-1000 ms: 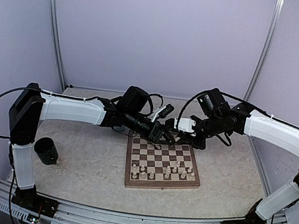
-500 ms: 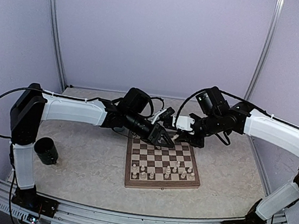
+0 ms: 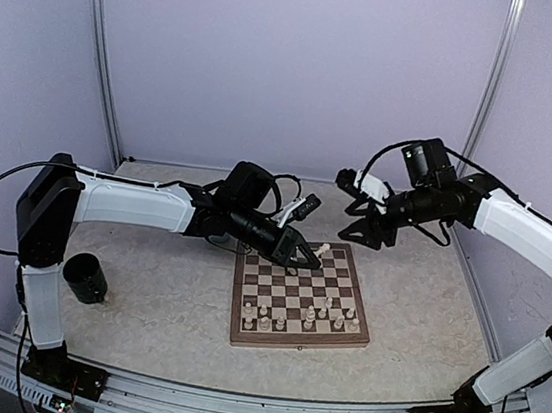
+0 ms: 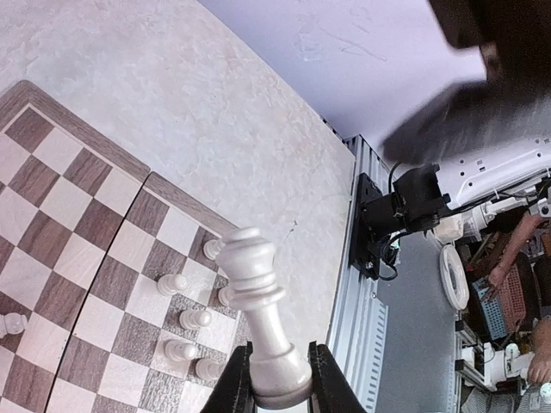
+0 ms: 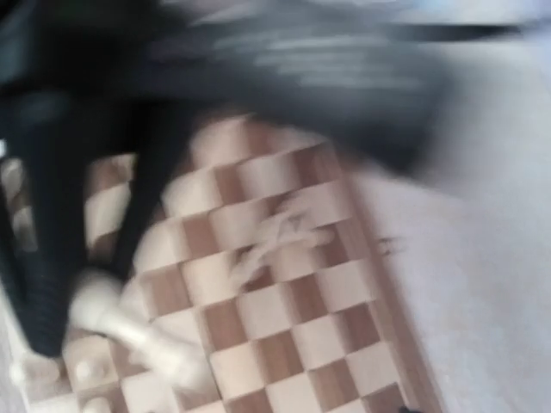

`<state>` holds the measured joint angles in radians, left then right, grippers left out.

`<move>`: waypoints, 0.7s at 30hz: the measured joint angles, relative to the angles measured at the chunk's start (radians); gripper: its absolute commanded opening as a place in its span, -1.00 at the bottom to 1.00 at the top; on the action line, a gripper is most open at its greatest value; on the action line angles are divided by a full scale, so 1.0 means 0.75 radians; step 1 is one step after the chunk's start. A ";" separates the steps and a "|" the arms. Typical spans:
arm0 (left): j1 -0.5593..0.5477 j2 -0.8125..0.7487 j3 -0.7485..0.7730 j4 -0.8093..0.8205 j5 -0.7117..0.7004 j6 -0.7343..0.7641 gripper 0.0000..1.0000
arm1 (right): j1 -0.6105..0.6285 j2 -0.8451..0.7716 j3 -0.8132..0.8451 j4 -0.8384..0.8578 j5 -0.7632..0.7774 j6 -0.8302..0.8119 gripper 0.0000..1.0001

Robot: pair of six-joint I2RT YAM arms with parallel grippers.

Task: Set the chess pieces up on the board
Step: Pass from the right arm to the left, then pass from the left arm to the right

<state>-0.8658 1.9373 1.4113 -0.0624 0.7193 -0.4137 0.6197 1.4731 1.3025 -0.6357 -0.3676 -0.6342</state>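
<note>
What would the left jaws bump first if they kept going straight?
Likely the board, around its near right corner. The left gripper holds a chess piece tip-first, aimed roughly there. Depth is unclear, so it might skim past.

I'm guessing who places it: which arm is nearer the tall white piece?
Left. Its jaws clamp the piece; the right gripper hangs apart, near the board's far edge.

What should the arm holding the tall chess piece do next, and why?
Probably lower it onto a free square. The left gripper is clamped on the tall piece's base above the board's far edge, while the other pieces stand in the near rows.
</note>
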 measured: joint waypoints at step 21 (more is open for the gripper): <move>-0.024 -0.135 -0.093 0.152 -0.093 0.075 -0.88 | -0.254 0.230 0.018 0.247 -1.119 0.809 -0.18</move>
<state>-0.8837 1.8362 1.3415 0.0517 0.6495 -0.3573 0.4290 1.6459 1.3163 -0.4503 -1.2068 -0.0277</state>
